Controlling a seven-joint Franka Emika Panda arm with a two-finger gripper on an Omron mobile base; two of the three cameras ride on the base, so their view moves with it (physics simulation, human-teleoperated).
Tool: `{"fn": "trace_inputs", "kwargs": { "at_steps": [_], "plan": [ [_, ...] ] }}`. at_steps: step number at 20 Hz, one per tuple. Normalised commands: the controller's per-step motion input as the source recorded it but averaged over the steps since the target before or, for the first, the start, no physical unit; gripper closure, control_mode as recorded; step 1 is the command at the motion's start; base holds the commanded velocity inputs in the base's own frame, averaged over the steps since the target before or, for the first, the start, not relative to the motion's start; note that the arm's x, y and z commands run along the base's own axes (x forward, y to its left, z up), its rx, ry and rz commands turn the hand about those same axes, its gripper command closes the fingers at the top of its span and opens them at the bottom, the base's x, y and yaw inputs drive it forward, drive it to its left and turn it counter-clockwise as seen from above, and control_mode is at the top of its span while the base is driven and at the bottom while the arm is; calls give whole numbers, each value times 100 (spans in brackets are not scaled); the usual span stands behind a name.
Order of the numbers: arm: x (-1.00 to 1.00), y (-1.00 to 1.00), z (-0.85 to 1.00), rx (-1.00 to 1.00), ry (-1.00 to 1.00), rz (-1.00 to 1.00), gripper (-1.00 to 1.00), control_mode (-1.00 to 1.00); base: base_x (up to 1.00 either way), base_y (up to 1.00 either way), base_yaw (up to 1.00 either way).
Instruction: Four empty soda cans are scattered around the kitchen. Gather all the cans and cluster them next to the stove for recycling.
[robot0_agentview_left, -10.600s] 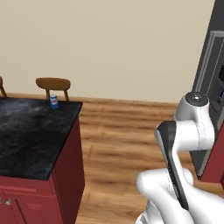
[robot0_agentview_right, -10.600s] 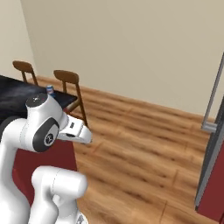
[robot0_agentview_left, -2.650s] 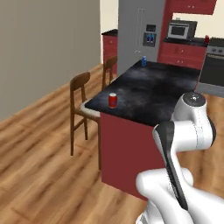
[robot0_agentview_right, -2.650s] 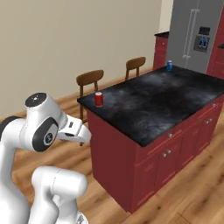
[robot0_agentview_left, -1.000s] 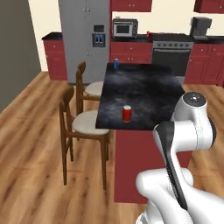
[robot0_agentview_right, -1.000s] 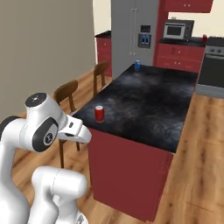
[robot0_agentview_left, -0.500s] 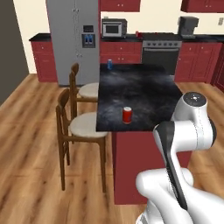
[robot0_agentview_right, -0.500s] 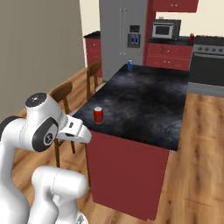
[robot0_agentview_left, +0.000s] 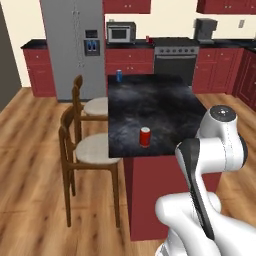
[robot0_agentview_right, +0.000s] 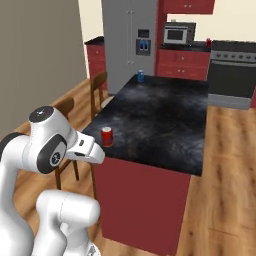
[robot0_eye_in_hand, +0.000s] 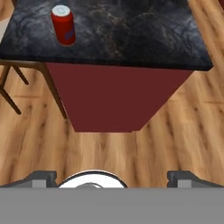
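The kitchen (robot0_agentview_left: 30, 130) is taken in first: dark red cabinets, cream walls, a plank wood floor (robot0_agentview_right: 225, 165), and a tall grey refrigerator (robot0_agentview_left: 75, 50) on the back wall. Beside it a microwave (robot0_agentview_left: 120, 33) sits on the rear counter, and further along stands the stove (robot0_agentview_left: 174, 57), steel-fronted with a dark cooktop.

In the middle of the room an island (robot0_agentview_left: 150, 107) is seen, topped in black marbled stone over a red body, with two wooden stools (robot0_agentview_left: 85, 150) drawn up along one side.

The robot is parked short of the island's near end. The gripper (robot0_eye_in_hand: 111, 177) is held low, pointed at the floor and the island's end panel, with both tips set wide apart and nothing between them.

Two soda cans are noted on the island top. A red can (robot0_agentview_left: 145, 136) stands upright near the near edge (towards the stool side), well apart from the gripper. A blue can (robot0_agentview_left: 119, 75) stands at the far end. A small red object (robot0_agentview_right: 208, 43) on the rear counter beside the stove may be another can; it is too small to be told.

The step in hand is judged to be the approach for a first pickup; no can is held. For the next move, the arm would have to be raised above the countertop and the open fingers brought around the red can, after which a drive to the stove would be called for.
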Motion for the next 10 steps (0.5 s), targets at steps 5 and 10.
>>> {"fn": "trace_inputs", "kwargs": {
  "at_steps": [5,10],
  "plan": [
    [0,0,0,0,0,0,-100,100,29,26,-5],
    [0,0,0,0,0,0,-100,100,39,21,-3]
  ]
}}
